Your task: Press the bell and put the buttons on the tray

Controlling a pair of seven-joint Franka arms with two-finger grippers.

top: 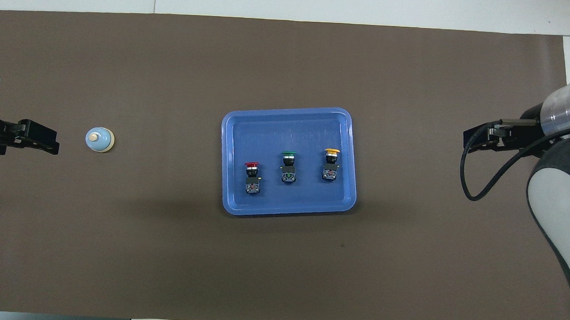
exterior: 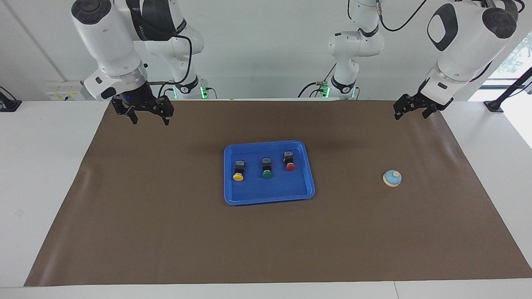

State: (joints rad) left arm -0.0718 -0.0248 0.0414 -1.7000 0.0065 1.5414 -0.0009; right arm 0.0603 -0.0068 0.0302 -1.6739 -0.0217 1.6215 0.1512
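The bright-blue tray [exterior: 270, 193] lies at the middle of the brown mat. Three buttons lie in it in a row: yellow [exterior: 238, 170] toward the right arm's end, green [exterior: 267, 167] in the middle, red [exterior: 289, 161] toward the left arm's end. The light-blue bell [exterior: 392, 178] stands on the mat toward the left arm's end, apart from the tray. My left gripper [exterior: 410, 115] is open and empty in the air over the mat's left end, about midway between front and back. My right gripper [exterior: 150, 120] is open and empty over the mat's right end, about midway between front and back. The overhead view shows the tray [top: 286, 126], the bell [top: 99, 139] and both grippers [top: 55, 142] [top: 466, 139].
A brown mat [exterior: 166, 232] covers most of the white table [exterior: 41, 174]. Cables and sockets sit by the arm bases at the table's edge nearest the robots.
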